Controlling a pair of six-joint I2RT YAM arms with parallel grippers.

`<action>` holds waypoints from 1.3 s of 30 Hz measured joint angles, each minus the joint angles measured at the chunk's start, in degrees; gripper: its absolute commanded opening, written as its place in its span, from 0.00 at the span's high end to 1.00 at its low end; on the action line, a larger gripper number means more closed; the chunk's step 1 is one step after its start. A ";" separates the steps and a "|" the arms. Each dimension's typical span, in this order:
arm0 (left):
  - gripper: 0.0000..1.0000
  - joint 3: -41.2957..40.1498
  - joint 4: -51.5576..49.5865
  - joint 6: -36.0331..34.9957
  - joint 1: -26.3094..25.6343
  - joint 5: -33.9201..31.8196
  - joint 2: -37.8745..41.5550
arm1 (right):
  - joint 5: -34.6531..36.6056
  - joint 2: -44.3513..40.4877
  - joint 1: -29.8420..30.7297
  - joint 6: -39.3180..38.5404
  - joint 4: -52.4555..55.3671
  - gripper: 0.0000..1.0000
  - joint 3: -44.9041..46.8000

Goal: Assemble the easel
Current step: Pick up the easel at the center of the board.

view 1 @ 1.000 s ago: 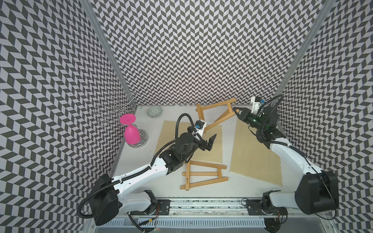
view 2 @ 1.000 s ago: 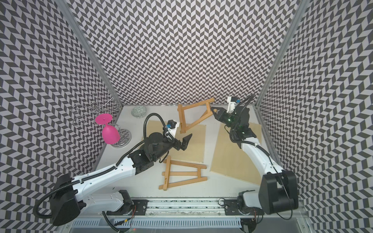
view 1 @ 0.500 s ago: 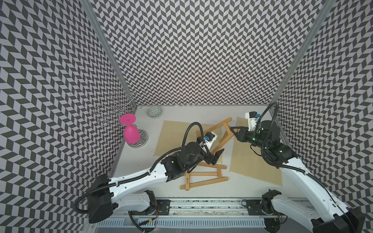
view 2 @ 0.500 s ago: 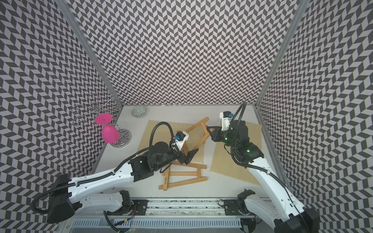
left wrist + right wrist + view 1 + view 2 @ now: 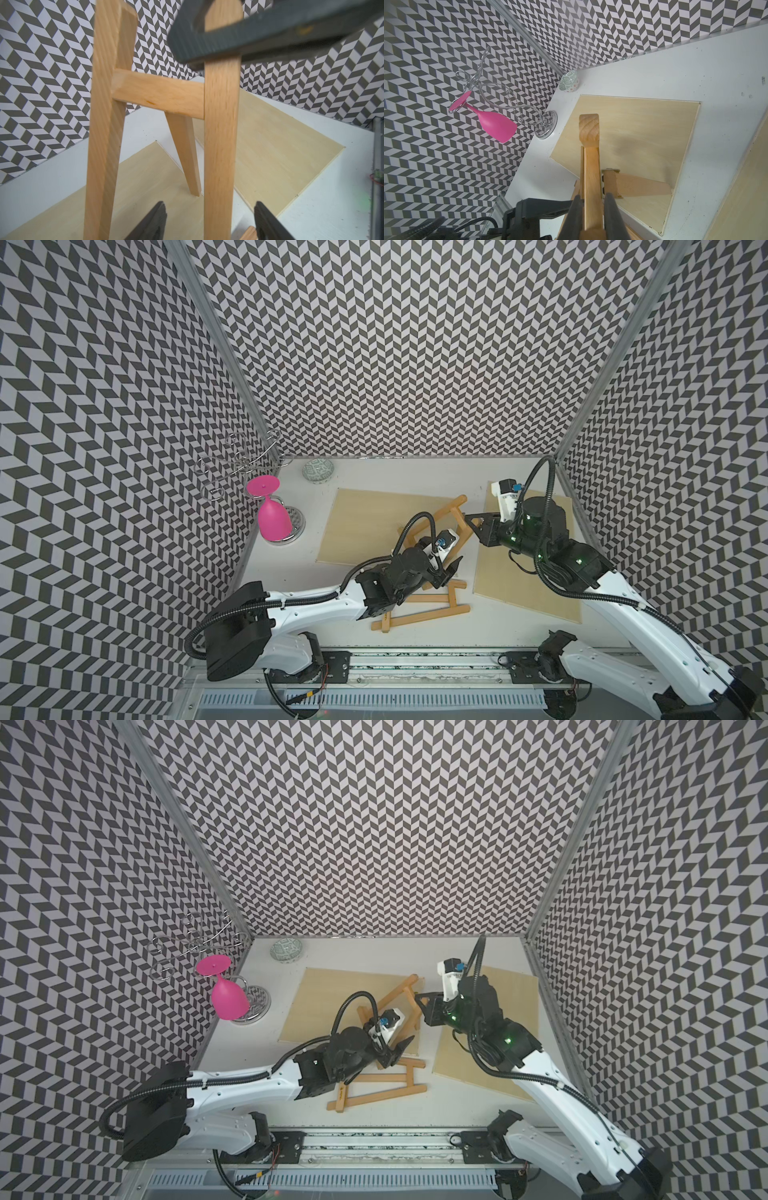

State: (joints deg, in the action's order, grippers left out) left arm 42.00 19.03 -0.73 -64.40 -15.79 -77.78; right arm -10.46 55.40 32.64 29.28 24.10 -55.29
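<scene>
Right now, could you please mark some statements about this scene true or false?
1. The right gripper is shut on the upright pale wooden easel frame. True.
2. The pink plastic goblet stands upright on its foot. False: it hangs upside down from the silver wire rack.
3. A second wooden frame lies flat on the white table. True.
4. The left gripper clamps that flat frame. False: its jaws stand open around a leg of the upright frame.

At table's (image 5: 374, 477) far left corner, wire rack (image 5: 297, 517) with pink glass (image 5: 273, 522) hanging upside down; patterned bowl (image 5: 318, 470) near it.
</scene>
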 measured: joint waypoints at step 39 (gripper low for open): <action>1.00 0.15 7.34 -2.19 1.20 5.05 -3.76 | 3.45 -3.15 0.61 -4.72 -1.36 0.65 -0.11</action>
State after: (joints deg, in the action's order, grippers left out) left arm 42.15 26.37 -2.92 -63.20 -10.74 -81.54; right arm -7.01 52.25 33.26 24.56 22.74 -55.40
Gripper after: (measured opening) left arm 0.199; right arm 0.283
